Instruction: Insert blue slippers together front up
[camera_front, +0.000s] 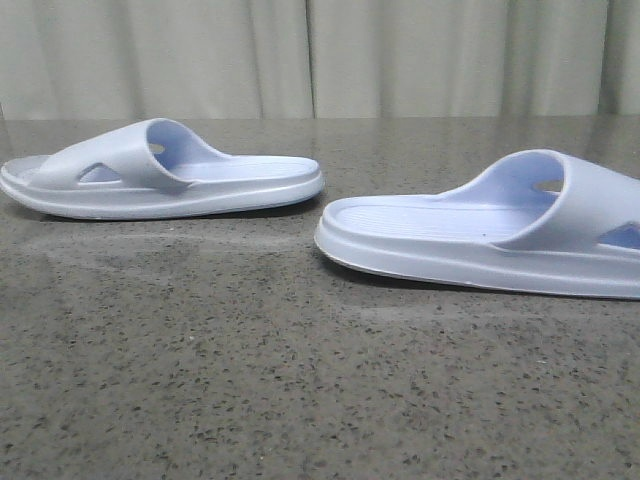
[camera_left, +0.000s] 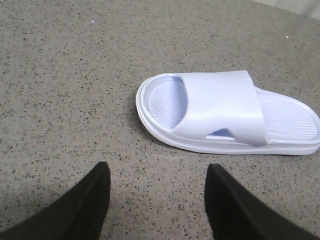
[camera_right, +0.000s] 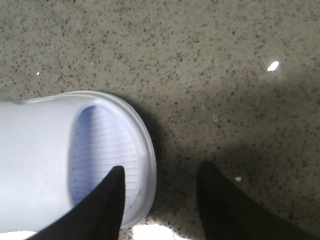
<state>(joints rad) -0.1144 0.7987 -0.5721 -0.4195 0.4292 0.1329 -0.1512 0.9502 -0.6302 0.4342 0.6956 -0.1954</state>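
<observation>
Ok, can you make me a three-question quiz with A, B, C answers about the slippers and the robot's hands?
1. Where do the two slippers sit?
A. stacked on each other
B. apart on the table, heels toward each other
C. on a shelf

2. What colour are they?
A. pale blue
B. red
C. green

3. How is the left gripper?
A. shut on a slipper
B. open, holding nothing
C. out of sight

Answers:
1 B: in the front view the left slipper and the right slipper lie on the table with a gap between them, straps at the outer ends.
2 A: both look pale blue.
3 B: the left gripper has its fingers spread over bare table, short of the slipper.
</observation>
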